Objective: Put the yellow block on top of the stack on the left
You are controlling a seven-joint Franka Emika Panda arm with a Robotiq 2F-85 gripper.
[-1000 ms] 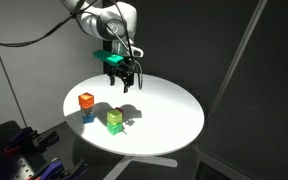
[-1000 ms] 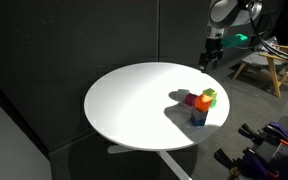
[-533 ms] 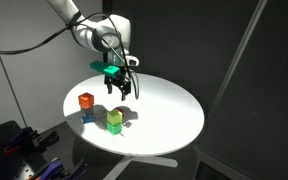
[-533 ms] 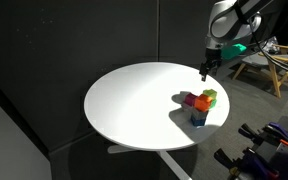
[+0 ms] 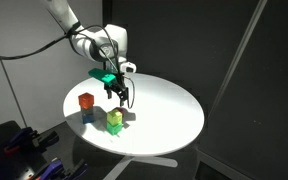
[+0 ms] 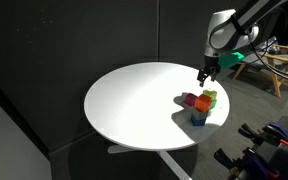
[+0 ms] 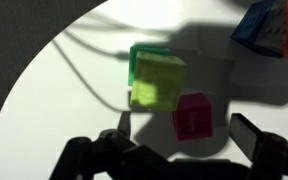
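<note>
The yellow block (image 5: 115, 118) (image 7: 156, 84) is a lime cube that seems to sit on a purer green cube (image 7: 142, 54), with a pink cube (image 7: 192, 116) beside it. The stack (image 5: 85, 104), an orange-red cube over a grey one over a dark blue one, stands apart from them; in the wrist view it shows at the top right (image 7: 269, 24). It also shows in an exterior view (image 6: 199, 108), in front of the yellow block (image 6: 209, 96). My gripper (image 5: 119, 97) (image 6: 202, 77) (image 7: 184, 135) is open and empty, hovering above the table just beyond the yellow and pink cubes.
The cubes stand on a round white table (image 5: 169, 115) (image 6: 134, 100) on a single pedestal. They are close to its edge in an exterior view (image 6: 216, 118). Dark curtains surround the table. A wooden armchair (image 6: 259, 65) stands behind the arm.
My gripper has come down and moved toward the yellow, green and pink cubes. It stays open. The cubes have not moved.
</note>
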